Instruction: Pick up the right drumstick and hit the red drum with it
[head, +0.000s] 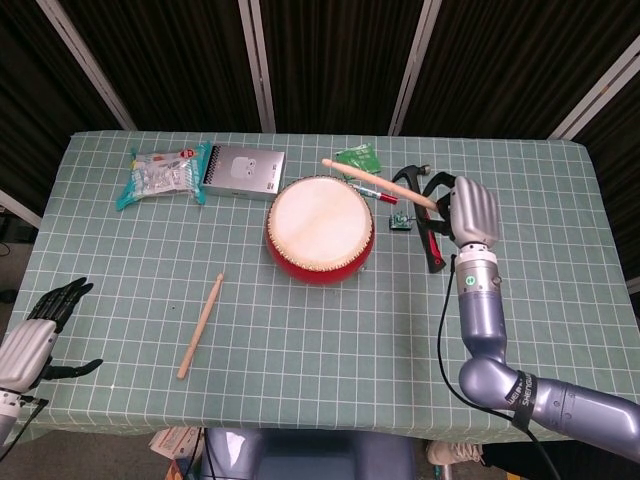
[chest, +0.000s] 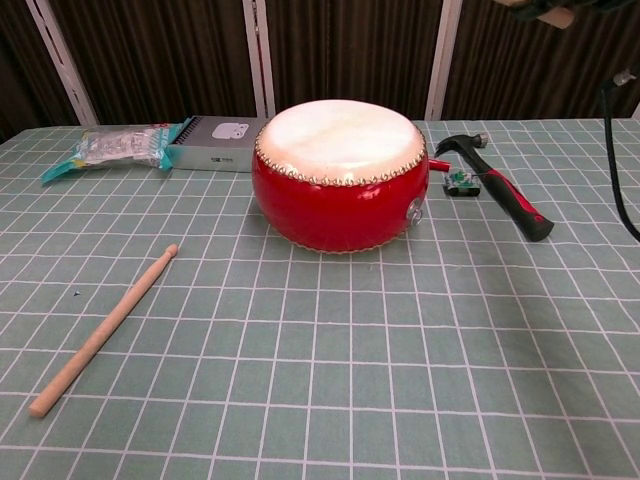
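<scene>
The red drum (head: 320, 226) (chest: 340, 177) with its pale skin stands mid-table. My right hand (head: 465, 211) is raised to the right of the drum and grips the right drumstick (head: 378, 183), which slants up-left with its tip beyond the drum's far rim. In the chest view only the stick's butt end (chest: 556, 14) and a bit of the hand show at the top edge. A second drumstick (head: 201, 325) (chest: 103, 329) lies on the cloth at the front left. My left hand (head: 38, 332) hangs open off the table's front-left corner.
A hammer (head: 428, 222) (chest: 497, 185) lies right of the drum, under my right hand. A red pen (head: 374, 193), a small green clip (chest: 460, 181), a green packet (head: 357, 159), a grey box (head: 245, 173) and a plastic bag (head: 160, 173) sit along the back.
</scene>
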